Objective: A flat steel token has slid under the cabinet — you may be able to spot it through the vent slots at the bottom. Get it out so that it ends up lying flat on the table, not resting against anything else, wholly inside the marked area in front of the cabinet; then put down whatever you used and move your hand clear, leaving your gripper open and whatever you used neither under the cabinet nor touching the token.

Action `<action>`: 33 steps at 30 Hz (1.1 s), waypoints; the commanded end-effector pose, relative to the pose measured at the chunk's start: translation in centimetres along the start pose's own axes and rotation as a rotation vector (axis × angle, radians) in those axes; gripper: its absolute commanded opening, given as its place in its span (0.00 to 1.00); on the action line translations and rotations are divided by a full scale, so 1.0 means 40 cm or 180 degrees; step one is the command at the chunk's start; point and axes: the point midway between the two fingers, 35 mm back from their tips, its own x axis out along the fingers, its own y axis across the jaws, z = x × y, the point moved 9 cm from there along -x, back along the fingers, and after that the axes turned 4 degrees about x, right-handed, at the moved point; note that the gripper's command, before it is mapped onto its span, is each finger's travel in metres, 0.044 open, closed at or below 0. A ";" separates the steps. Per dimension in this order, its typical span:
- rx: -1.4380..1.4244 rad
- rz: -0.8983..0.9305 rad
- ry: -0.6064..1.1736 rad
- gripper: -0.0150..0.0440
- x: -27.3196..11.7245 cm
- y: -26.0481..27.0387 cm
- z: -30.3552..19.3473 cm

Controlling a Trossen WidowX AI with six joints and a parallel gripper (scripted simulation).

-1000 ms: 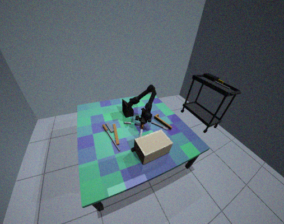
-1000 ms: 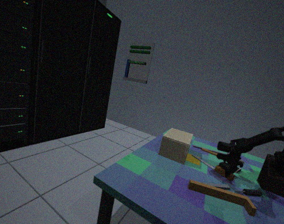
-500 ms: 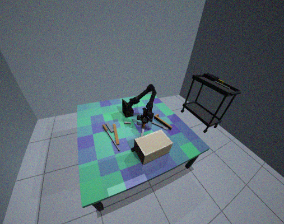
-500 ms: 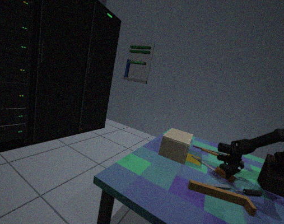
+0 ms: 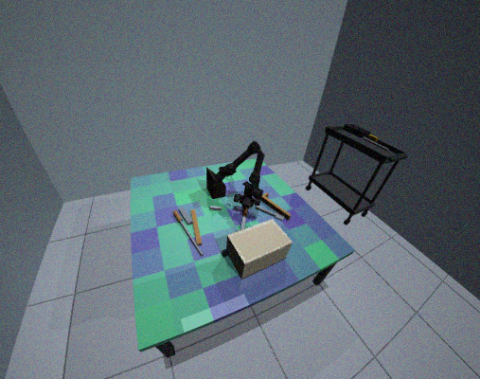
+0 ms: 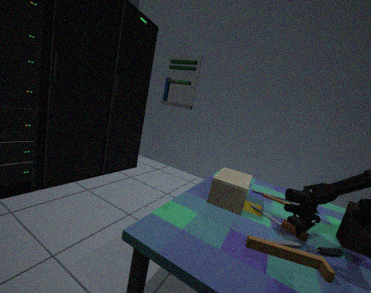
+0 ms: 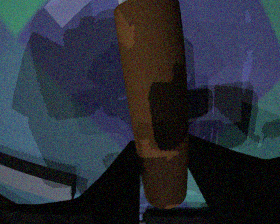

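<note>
The cabinet (image 5: 266, 242) (image 6: 228, 193) is a pale box with a darker end face. The token cannot be made out in any view. A yellow-orange patch (image 6: 255, 210) lies on the table beside the cabinet, possibly the marked area; I cannot tell. My gripper (image 5: 245, 208) (image 6: 301, 228) (image 7: 157, 141) is shut on the wooden handle (image 7: 153, 65) of a tool with a long pale metal blade (image 5: 243, 221) (image 6: 267, 214). The blade points toward the cabinet, and in the exterior view its tip appears over the patch. Whether the tip touches the table is unclear.
A hooked wooden bar (image 5: 276, 207) (image 6: 283, 253) and a thin tool with a black handle (image 6: 329, 251) lie at one side of the gripper. Across from them lie another wooden bar (image 5: 196, 228), a long rod (image 5: 191, 238) and a small grey piece (image 5: 215, 207).
</note>
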 end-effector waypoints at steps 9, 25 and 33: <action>-0.0022 0.0032 -0.0007 0.25 -0.005 0.037 -0.027; -0.0023 0.0036 -0.0005 0.25 -0.006 0.081 -0.063; -0.0023 0.0039 -0.0004 0.25 -0.007 0.104 -0.081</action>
